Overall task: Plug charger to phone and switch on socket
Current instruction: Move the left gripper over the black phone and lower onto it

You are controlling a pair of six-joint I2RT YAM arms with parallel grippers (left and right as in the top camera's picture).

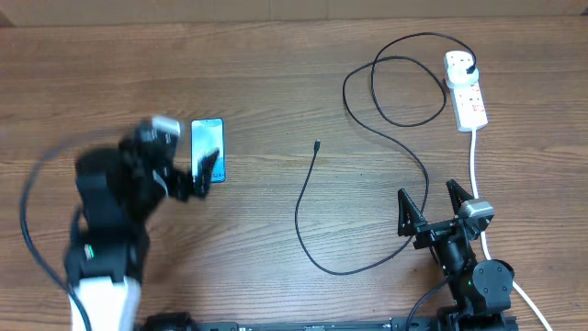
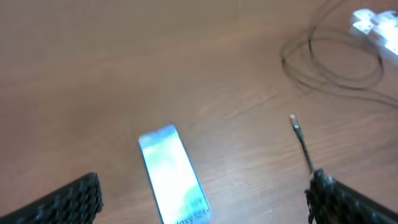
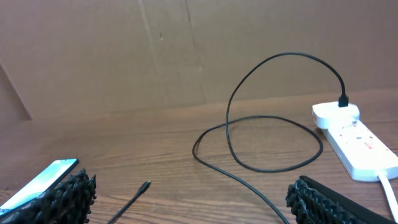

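Observation:
The phone (image 1: 208, 147) lies flat at the left with its blue screen up, and shows again in the left wrist view as the phone (image 2: 174, 177). My left gripper (image 1: 200, 175) hovers over its near end, open, the phone between and below the fingers (image 2: 68, 202). The charger (image 1: 303, 211) snakes across the middle, its connector tip (image 1: 316, 143) lying free on the wood. Its plug (image 1: 470, 66) sits in the socket (image 1: 466, 87) at the far right. My right gripper (image 1: 428, 198) stands open and empty near the front right, with the connector tip (image 3: 146, 185) ahead of it.
The thick white cord (image 1: 475, 165) runs from the socket down past my right arm. Loops of the charger (image 3: 273, 118) lie left of the socket (image 3: 357, 140). A cardboard wall (image 3: 186, 50) backs the table.

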